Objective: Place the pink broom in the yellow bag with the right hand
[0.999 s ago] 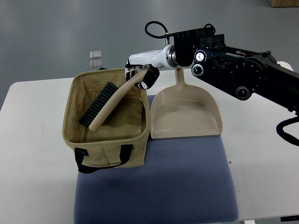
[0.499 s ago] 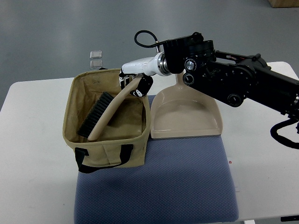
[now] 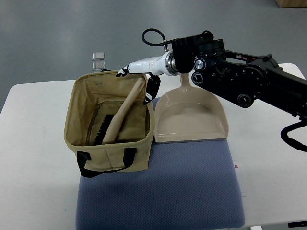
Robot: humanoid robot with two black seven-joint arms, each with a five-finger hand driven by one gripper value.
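The pale pink broom (image 3: 121,115) with black bristles (image 3: 101,128) lies inside the yellow fabric bag (image 3: 108,154). Its brush head rests on the bag's floor and its handle leans up toward the back right corner. My right hand (image 3: 140,76) hovers over that corner, just above the handle's tip. Its fingers are spread and nothing is held between them. The black right arm (image 3: 240,81) comes in from the right edge. No left arm shows.
A beige dustpan (image 3: 192,117) lies right of the bag, its handle under my forearm. Bag and dustpan stand on a blue mat (image 3: 158,191) on the white table (image 3: 33,143). Two small clear boxes (image 3: 98,60) lie behind the bag.
The broom has dropped from my hand deeper into the bag and now rests on its floor. My fingers have spread and the hand has stayed at about the same height.
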